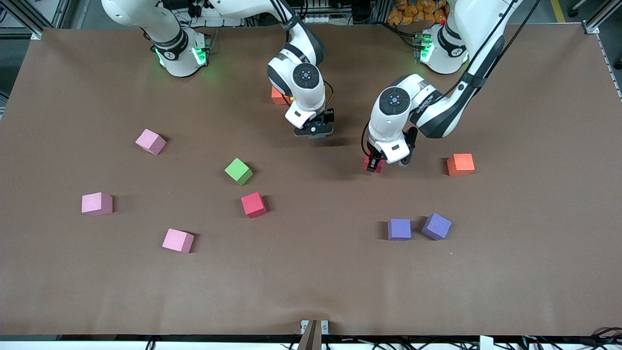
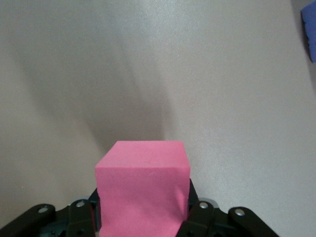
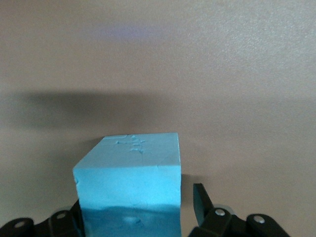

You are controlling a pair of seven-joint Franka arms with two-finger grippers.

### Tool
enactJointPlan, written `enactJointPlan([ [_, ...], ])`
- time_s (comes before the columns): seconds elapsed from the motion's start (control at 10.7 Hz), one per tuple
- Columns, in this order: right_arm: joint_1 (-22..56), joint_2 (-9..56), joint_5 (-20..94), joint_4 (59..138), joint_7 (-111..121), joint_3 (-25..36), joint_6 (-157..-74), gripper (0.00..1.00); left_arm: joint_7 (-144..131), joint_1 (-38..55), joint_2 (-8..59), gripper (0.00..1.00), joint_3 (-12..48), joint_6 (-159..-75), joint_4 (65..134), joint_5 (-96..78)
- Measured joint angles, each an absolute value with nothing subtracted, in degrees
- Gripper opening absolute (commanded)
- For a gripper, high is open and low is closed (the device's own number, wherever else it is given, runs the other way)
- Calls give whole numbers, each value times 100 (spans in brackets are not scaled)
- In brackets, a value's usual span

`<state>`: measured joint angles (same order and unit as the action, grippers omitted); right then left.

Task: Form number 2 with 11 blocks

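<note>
My left gripper [image 1: 374,164] [image 2: 143,217] is shut on a red block [image 1: 372,165] [image 2: 142,182], low over the table's middle beside an orange block [image 1: 460,164]. My right gripper [image 1: 315,130] [image 3: 138,207] stands open around a light blue block [image 3: 129,170]; one finger [image 3: 200,200] stands clear of the block's side. Loose blocks lie around: green [image 1: 238,170], red [image 1: 253,204], two purple [image 1: 399,229] [image 1: 436,226], three pink [image 1: 150,141] [image 1: 96,203] [image 1: 178,240]. The number 2 is not in view.
Another orange block [image 1: 278,96] lies half hidden by the right arm, close to the robots' bases. A purple block's edge [image 2: 310,29] shows in the left wrist view. Brown table [image 1: 311,282] stretches bare toward the front camera.
</note>
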<state>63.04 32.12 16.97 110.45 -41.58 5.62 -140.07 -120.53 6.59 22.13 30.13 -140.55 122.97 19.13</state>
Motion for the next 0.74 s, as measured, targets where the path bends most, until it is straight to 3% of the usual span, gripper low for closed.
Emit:
enactJointPlan([
  [0.74,6321,3027,1700,11040,-4286,570,-14043,89,-12065,654,2117,0,3188,-13555,12028,1634],
])
